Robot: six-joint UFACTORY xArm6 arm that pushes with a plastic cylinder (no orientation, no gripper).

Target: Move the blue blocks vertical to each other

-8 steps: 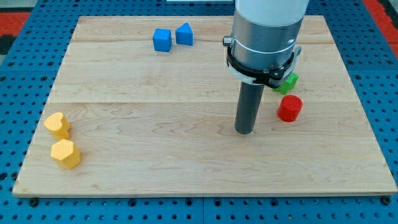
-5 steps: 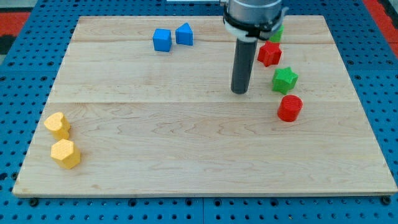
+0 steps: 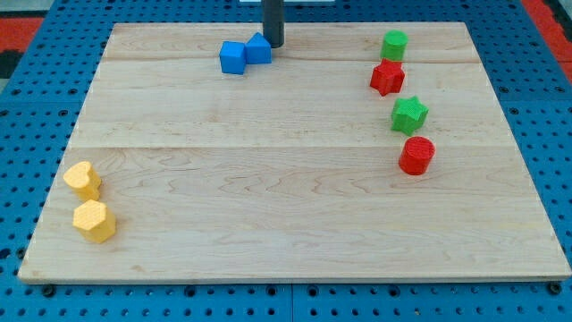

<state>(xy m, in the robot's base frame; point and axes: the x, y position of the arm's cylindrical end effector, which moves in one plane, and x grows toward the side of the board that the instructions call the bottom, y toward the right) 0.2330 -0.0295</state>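
Two blue blocks lie near the view's top, left of centre, on the wooden board (image 3: 268,179). The blue cube (image 3: 232,57) is on the left. The blue triangular block (image 3: 258,48) touches it on the right, slightly higher. My tip (image 3: 273,45) stands right against the triangular block's right side, at the board's top edge.
A green cylinder (image 3: 393,44), red star (image 3: 387,77), green star (image 3: 409,114) and red cylinder (image 3: 416,155) run in a column at the view's right. A yellow heart (image 3: 81,179) and yellow hexagon (image 3: 94,220) sit at the lower left.
My tip moved from the board's middle right up and left to the blue triangular block, which shifted slightly left against the cube. The green cylinder and red star came into view.
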